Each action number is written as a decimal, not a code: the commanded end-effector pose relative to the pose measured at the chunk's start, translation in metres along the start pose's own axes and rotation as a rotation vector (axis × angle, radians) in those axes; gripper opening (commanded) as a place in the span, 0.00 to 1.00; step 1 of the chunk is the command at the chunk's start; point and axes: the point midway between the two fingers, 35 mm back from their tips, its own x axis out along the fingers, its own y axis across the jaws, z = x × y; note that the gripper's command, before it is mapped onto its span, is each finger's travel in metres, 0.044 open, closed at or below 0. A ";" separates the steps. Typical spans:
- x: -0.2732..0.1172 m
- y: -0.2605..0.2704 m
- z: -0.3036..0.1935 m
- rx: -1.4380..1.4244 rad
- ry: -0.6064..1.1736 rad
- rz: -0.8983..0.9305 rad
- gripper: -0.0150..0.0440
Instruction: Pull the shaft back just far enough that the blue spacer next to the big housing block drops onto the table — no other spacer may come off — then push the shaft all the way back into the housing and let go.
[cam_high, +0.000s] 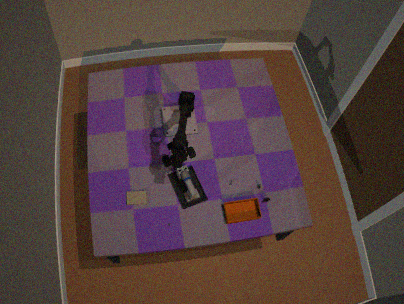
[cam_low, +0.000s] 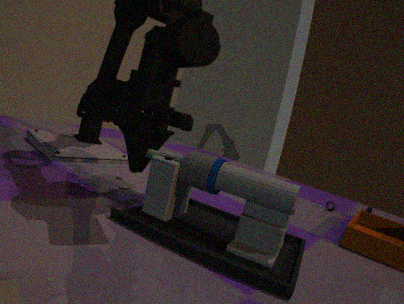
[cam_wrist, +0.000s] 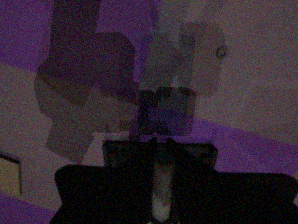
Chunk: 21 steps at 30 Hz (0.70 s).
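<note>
Shaft on base, tray right

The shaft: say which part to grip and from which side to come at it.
Grip the thin shaft end that pokes out of the small support block, on the side away from the big housing block. Come down from above: that stub is the only bare length, the rest being covered by spacers such as the blue spacer. The gripper is close to it there.

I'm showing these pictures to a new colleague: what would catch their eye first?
Probably the dark gripper, close to the end of the shaft where it sticks out of the pale support block. Next, the blue spacer ringing the grey cylinder on the black base. An orange tray stands out near the checkered table's edge.
</note>
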 end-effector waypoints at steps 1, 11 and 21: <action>0.000 0.000 0.002 0.000 -0.002 0.002 0.25; 0.000 0.000 0.003 0.000 -0.002 0.002 0.25; 0.000 0.000 0.004 0.000 -0.002 0.002 0.25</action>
